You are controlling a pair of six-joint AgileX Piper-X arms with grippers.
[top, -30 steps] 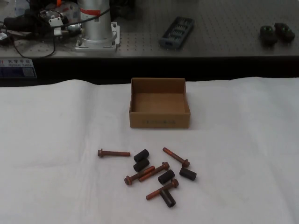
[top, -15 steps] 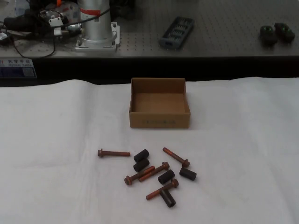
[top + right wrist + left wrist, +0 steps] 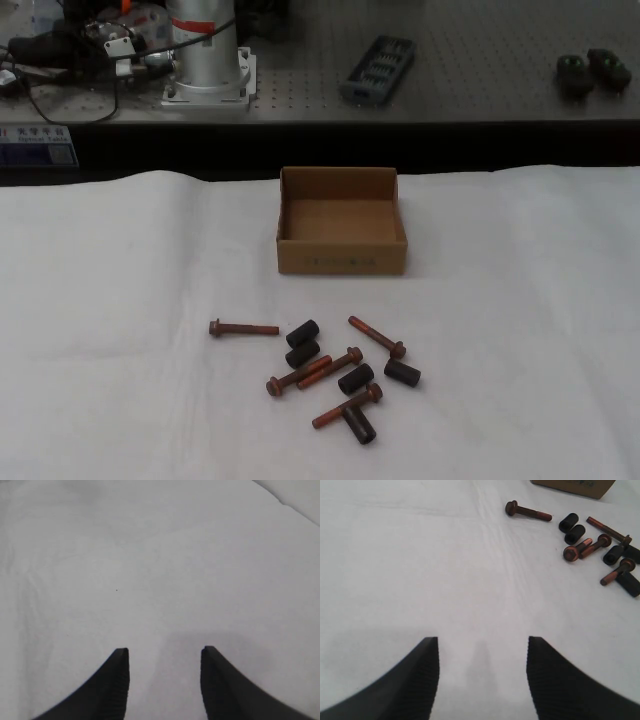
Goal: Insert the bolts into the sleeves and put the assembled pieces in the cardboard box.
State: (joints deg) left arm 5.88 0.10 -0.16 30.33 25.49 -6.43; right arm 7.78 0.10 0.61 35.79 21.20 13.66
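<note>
Several copper-coloured bolts and short black sleeves lie loose on the white cloth in front of the cardboard box point(image 3: 342, 258). One bolt point(image 3: 243, 328) lies apart at the left of the heap; a sleeve point(image 3: 302, 333) rests beside it. The box is open and holds nothing. My left gripper point(image 3: 482, 647) is open over bare cloth, with the same bolt point(image 3: 528, 511) and sleeves point(image 3: 568, 522) some way ahead of it. My right gripper point(image 3: 164, 655) is open above plain white cloth with nothing between its fingers.
Behind the cloth runs a dark perforated bench with a silver arm base point(image 3: 205, 55), a dark ribbed block point(image 3: 378, 68) and two small dark parts point(image 3: 592, 70). White cloth point(image 3: 120, 300) spreads wide on both sides of the heap.
</note>
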